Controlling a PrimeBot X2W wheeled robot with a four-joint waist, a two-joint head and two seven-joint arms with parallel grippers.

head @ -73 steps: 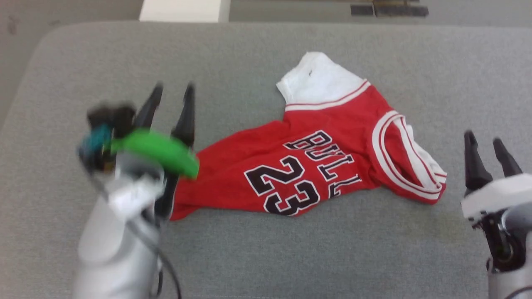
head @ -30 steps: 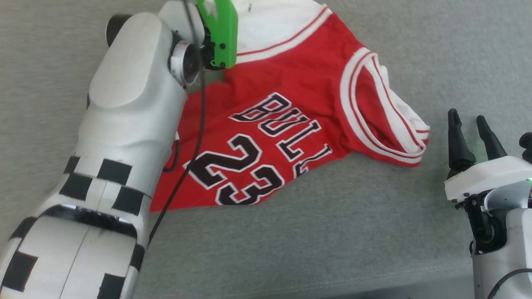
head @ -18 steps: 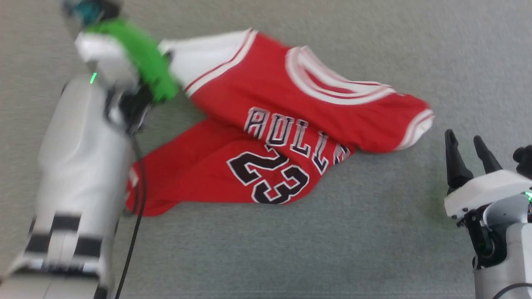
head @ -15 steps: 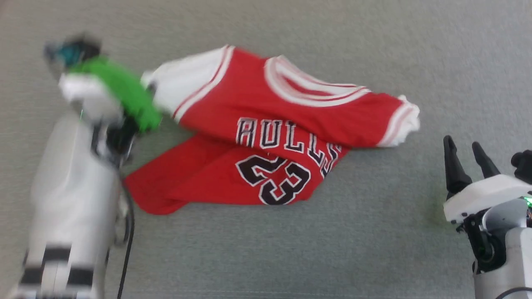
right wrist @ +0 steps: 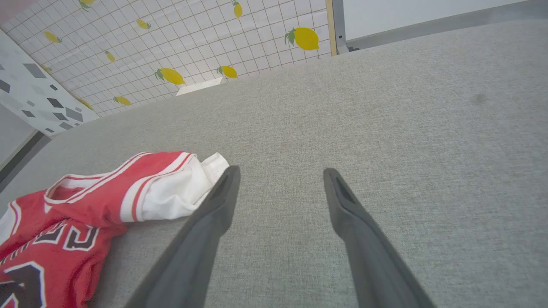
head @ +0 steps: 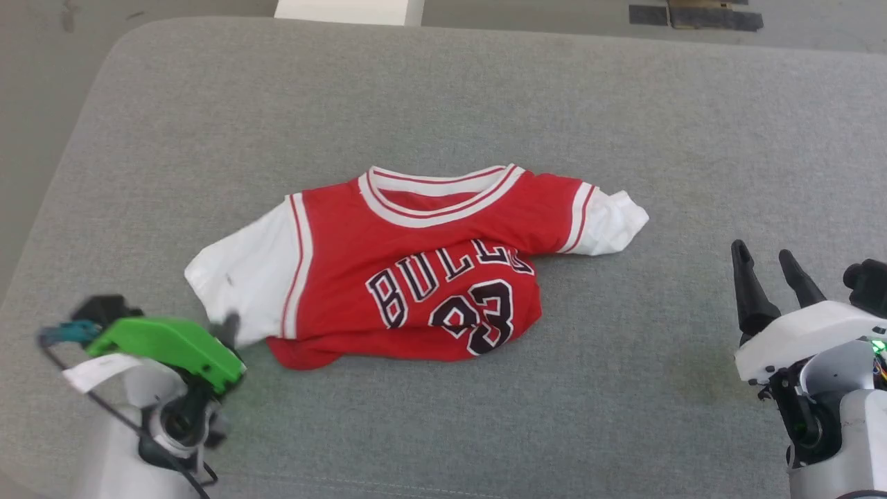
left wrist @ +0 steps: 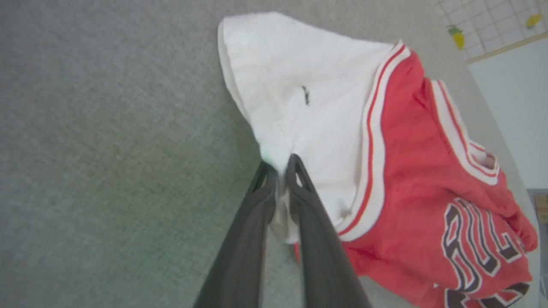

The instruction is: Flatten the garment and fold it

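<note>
One shirt point(head: 346, 242) lies rumpled on the grey table point(head: 624, 104). Left jaws pinch its white sleeve point(left wrist: 299, 85); right jaws stand open, beside it.

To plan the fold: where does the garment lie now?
Head view: the garment lies in the centre, collar away from the robot; its left-side sleeve edge sits between the left tool's fingers.

Support: grey fabric-covered pad point(head: 624, 104), rounded at its far left corner, surface flat. One shirt point(head: 416, 277) lies directly on it near the middle, print up, collar toward the far edge. Its lower part is bunched and rumpled; both white sleeves rest on the pad.
</note>
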